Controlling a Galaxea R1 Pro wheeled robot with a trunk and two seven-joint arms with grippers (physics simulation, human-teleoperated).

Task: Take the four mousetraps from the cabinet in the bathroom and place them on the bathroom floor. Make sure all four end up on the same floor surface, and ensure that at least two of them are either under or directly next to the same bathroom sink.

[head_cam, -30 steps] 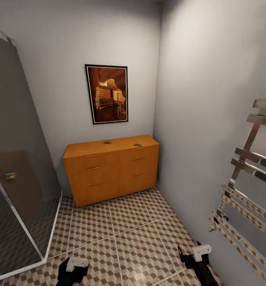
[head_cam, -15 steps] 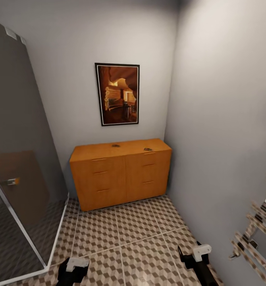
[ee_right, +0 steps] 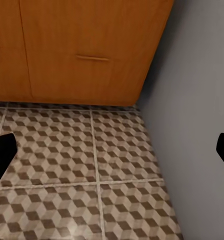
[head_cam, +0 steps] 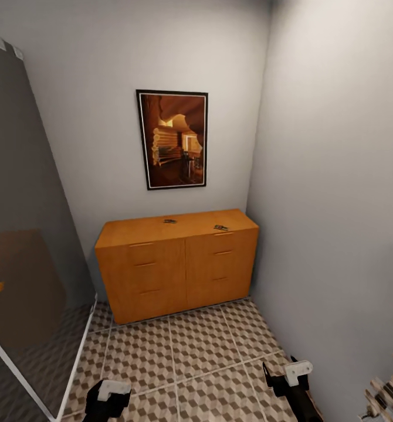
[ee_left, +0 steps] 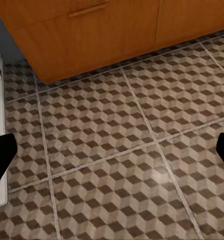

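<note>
The orange-brown wooden cabinet (head_cam: 176,264) stands against the far wall, under a framed picture. Two tiny dark mousetraps lie on its flat top: one (head_cam: 170,221) near the middle, another (head_cam: 221,227) toward the right end. Cube-patterned floor tiles (head_cam: 190,357) stretch from the cabinet to me. My left gripper (head_cam: 107,398) and right gripper (head_cam: 290,378) hang low at the bottom of the head view, far from the cabinet. In both wrist views the black fingertips (ee_left: 0,160) (ee_right: 1,155) stand wide apart at the edges with nothing between them, above the tiles (ee_left: 117,150) and facing the cabinet fronts (ee_right: 81,50).
A glass shower screen (head_cam: 26,234) with a white base rail bounds the left side. A grey wall (head_cam: 337,205) closes the right, with a chrome towel rail (head_cam: 390,390) at the lower right corner. A framed picture (head_cam: 173,139) hangs above the cabinet.
The head view has swung left and come closer to the cabinet; the towel rail has slid almost out of view. Both grippers hold the same pose.
</note>
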